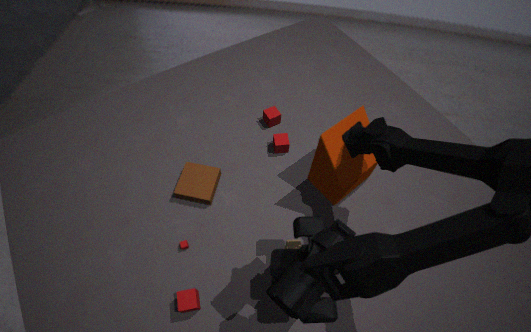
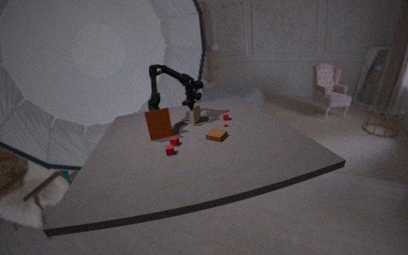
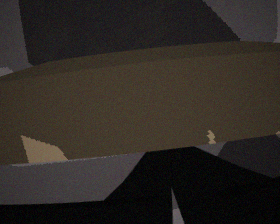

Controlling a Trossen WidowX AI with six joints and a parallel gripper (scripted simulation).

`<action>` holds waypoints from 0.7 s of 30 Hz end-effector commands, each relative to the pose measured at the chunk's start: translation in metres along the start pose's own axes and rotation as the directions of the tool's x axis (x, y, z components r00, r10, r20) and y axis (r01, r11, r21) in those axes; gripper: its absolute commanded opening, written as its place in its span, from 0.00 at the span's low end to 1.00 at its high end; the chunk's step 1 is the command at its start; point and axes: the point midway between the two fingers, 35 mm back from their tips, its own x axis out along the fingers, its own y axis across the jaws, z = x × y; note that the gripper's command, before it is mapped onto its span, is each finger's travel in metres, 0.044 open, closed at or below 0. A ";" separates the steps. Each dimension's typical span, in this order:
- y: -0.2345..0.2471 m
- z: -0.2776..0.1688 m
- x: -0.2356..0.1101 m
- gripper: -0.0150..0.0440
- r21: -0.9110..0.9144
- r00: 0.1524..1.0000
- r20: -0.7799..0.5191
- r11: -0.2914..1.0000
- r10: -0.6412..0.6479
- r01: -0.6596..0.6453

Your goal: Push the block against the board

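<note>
The square block (image 1: 197, 182) (image 2: 217, 134) is a flat orange tile lying alone on the table, well apart from the board. The board (image 1: 294, 244) (image 2: 194, 114) (image 3: 138, 103) is a pale tan bar. In the top view my gripper and its shadow hide almost all of it, and it fills the middle of the wrist view. My gripper (image 2: 190, 104) (image 3: 164, 148) is open. It is low, right over the near end of the board. I cannot tell whether it touches the board.
A tall orange box (image 1: 340, 160) (image 2: 158, 124) stands beside the arm. Red cubes are scattered about: two (image 1: 271, 116) (image 1: 281, 142) beyond the block, a tiny one (image 1: 184, 244) and a larger one (image 1: 188, 300) nearer the front edge.
</note>
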 end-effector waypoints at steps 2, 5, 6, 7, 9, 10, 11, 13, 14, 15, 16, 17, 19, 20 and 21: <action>0.001 0.007 0.000 0.25 -0.005 1.000 0.001 1.000 0.000 0.000; 0.002 0.011 0.000 0.25 -0.006 1.000 0.001 1.000 0.000 0.000; 0.002 0.012 0.000 0.25 -0.006 1.000 0.001 1.000 0.000 0.000; 0.002 0.013 0.000 0.25 -0.006 1.000 0.001 1.000 0.000 0.000; 0.002 0.016 0.000 0.25 -0.006 1.000 0.002 1.000 0.000 0.000; 0.002 0.017 0.000 0.25 -0.006 1.000 0.002 1.000 0.000 0.000; 0.002 0.019 0.000 0.25 -0.006 1.000 0.002 1.000 0.000 0.000; 0.001 0.021 0.000 0.25 -0.006 1.000 0.002 1.000 0.000 0.000; 0.001 0.023 0.000 0.25 -0.006 1.000 0.002 1.000 0.000 0.000; 0.001 0.024 0.000 0.25 -0.006 1.000 0.002 1.000 0.000 0.000; 0.001 0.025 0.000 0.25 -0.006 1.000 0.002 1.000 0.000 0.000; 0.001 0.027 0.000 0.25 -0.006 1.000 0.002 1.000 0.000 0.000; 0.001 0.029 0.000 0.25 -0.006 1.000 0.002 1.000 0.000 0.000; 0.001 0.031 0.000 0.25 -0.006 1.000 0.002 1.000 0.000 0.000; 0.001 0.032 0.000 0.25 -0.006 1.000 0.002 1.000 0.000 0.000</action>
